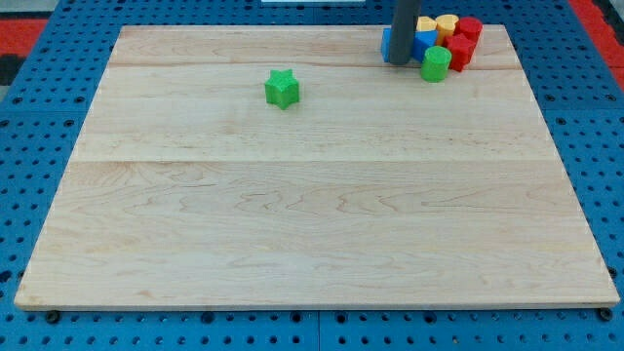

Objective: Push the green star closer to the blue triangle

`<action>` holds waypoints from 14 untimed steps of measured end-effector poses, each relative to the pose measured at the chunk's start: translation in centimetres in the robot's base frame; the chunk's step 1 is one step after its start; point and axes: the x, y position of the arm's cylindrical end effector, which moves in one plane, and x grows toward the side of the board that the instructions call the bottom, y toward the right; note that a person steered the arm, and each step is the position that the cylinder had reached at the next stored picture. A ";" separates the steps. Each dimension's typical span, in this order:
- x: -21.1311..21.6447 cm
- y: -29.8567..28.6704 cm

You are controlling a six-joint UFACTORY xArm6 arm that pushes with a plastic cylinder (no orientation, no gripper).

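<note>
Board: a pale wooden board [312,214] is being shown lying on a blue pegboard surface [39,117].
Rod: a dark upright rod is being seen entering from the view's top, right of centre.
My tip: my tip [398,62] is being held at the board's upper right, at the left edge of a cluster of blocks.
Fingers: none are being shown; the arm is ending in the plain rod, so nothing is being gripped.
Green star: the green star [282,89] is being seen alone in the upper middle of the board, well apart from the cluster and to the view's left of my tip.
Blue block: a blue block [422,43] is being partly hidden behind the rod; its shape cannot be told.
Green cylinder: a green cylinder [436,63] is being seen just right of my tip.
Red blocks: red blocks [464,43] are being seen at the cluster's right side.
Yellow blocks: yellow blocks [441,24] are being seen at the cluster's top.
</note>
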 end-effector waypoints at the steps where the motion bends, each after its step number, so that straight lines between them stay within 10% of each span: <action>1: -0.4 0.0; 3: 6.4 -0.3; 5: 14.9 -14.2; 10: 6.7 -18.9; 14: 3.6 -10.9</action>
